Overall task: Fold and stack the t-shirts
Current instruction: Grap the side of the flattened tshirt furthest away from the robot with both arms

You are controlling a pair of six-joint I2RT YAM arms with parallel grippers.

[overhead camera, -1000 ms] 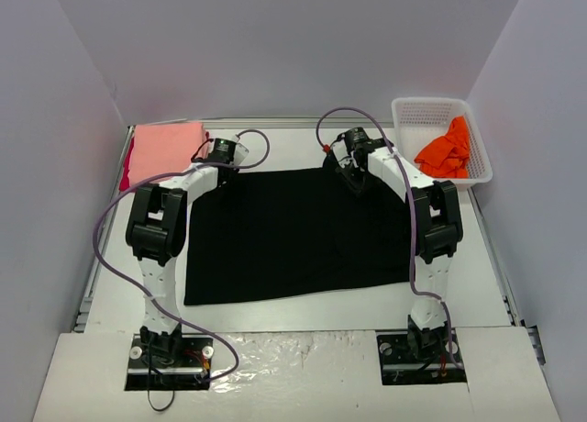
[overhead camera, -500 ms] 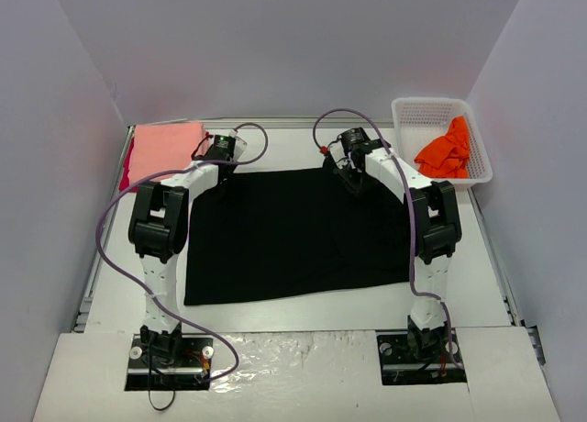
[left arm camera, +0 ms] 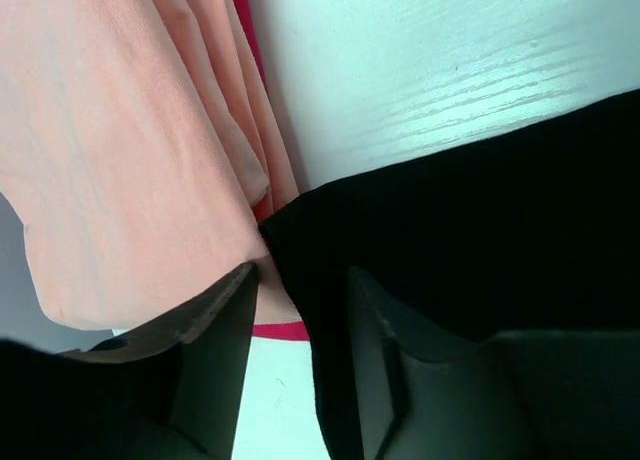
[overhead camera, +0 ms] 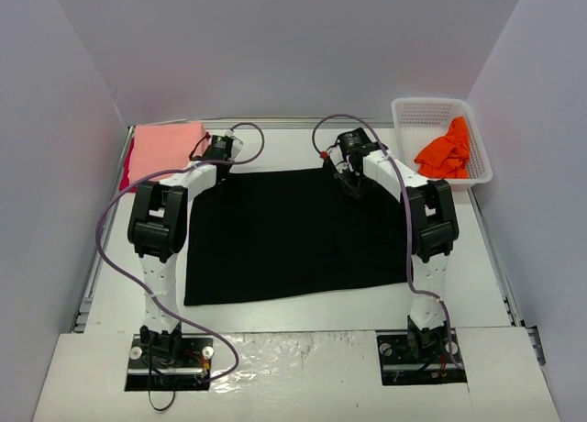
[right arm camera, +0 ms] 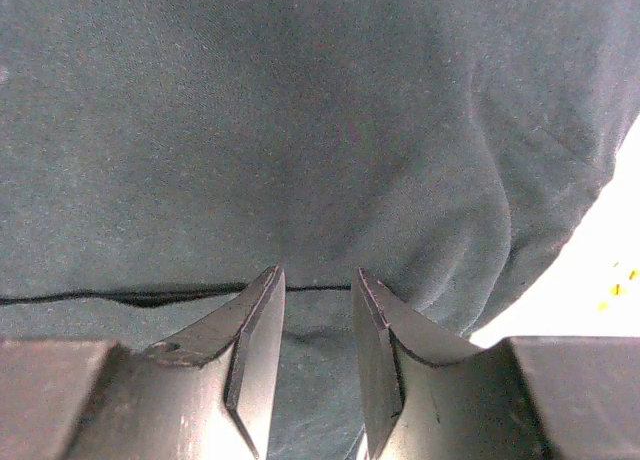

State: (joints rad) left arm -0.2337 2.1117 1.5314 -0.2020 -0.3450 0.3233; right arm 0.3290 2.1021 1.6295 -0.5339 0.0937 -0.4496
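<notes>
Nearest the 2 arm bases, the black t-shirt (overhead camera: 293, 234) lies spread flat over the middle of the worktop (overhead camera: 275, 314). Its near hem is straight and its far edge reaches up to both arms' tips. It is soft, limp, light cloth that will sag and drag rather than keep a shape. It probably wants lifting by 2 points on the far edge at once, each pinch taken right on the hem, where the cloth is doubled and less likely to slip out. At the far left corner the left jaws stand partly open, 1 finger on either side of the shirt's edge, gripping nothing yet. The salmon-pink t-shirt (left arm camera: 110, 160) lies just beside that corner, so a careless pinch could catch it too. Right of centre on the far edge, the right jaws press down on the black cloth with only a narrow gap, and a hem line runs into it. Whether cloth is pinched I cannot tell. At the far left the pink shirt lies folded on the red t-shirt (overhead camera: 125, 172), which shows only as a sliver. At the far right the orange t-shirt (overhead camera: 447, 151) sits crumpled in the white basket (overhead camera: 417, 110).
</notes>
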